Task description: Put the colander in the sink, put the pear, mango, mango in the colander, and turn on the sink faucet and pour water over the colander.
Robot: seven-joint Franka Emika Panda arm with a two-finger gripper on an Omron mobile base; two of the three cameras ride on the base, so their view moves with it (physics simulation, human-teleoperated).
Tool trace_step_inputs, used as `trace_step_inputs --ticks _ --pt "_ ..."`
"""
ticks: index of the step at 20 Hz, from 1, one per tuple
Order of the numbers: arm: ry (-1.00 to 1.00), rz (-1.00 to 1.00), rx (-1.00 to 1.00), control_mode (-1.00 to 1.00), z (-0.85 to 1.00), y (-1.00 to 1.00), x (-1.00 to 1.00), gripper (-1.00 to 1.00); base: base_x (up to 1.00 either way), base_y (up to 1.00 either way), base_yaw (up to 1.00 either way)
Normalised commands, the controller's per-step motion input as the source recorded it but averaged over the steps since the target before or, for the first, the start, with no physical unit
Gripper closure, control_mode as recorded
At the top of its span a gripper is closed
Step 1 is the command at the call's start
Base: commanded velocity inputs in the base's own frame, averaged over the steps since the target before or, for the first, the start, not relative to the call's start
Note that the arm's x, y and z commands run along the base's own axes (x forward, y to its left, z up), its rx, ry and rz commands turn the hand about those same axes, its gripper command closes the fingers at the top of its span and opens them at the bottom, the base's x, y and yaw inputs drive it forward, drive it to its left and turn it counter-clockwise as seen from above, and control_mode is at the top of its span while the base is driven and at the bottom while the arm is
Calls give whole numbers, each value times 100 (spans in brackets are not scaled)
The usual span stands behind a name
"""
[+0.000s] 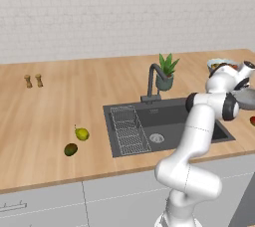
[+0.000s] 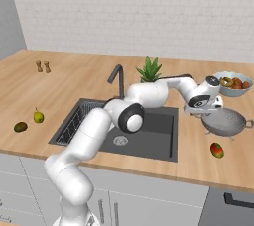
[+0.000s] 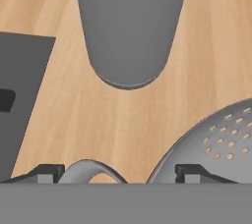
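The jaws are seen parted in the hand view, one dark fingertip (image 3: 48,171) on either side of the curved loop handle of the colander (image 3: 216,144); whether the handle is already pinched cannot be told. The gripper (image 2: 204,112) is placed at the left rim of the colander (image 2: 225,122), which rests on the wooden counter (image 2: 198,155) to the right of the sink (image 2: 149,136), not in it. Just in front of the colander, near the counter's front edge, a red-and-green mango (image 2: 217,149) is seen lying. In the left base view the sink (image 1: 164,121) is shown with its wire rack (image 1: 127,130) on the left side and the round drain (image 1: 157,138) in the middle; no water is seen running. On the counter well to the left of the basin, the yellow-green pear (image 1: 81,133) and a darker green-brown mango (image 1: 70,149) are found just beside each other. Behind the basin, the sink faucet (image 1: 153,79) is mounted, with a potted plant (image 1: 166,74) just to its right. Farther right, a bowl of fruit (image 2: 234,84) is set behind the colander. Two small shakers (image 1: 33,80) are placed far back on the left, near the white brick wall (image 1: 99,12).
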Motion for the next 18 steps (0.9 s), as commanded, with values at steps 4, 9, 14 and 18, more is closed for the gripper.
trace_step_inputs --ticks 4,9,14,18 --pt "0 -1 -2 -100 10 -2 -3 100 0 0 0" --pt "-9 0 -10 -100 47 19 -36 100 0 0 0" --pt "-8 0 -10 -100 57 26 -36 100 0 0 0" --pt "-7 0 -15 -100 47 42 -59 100 0 0 0"
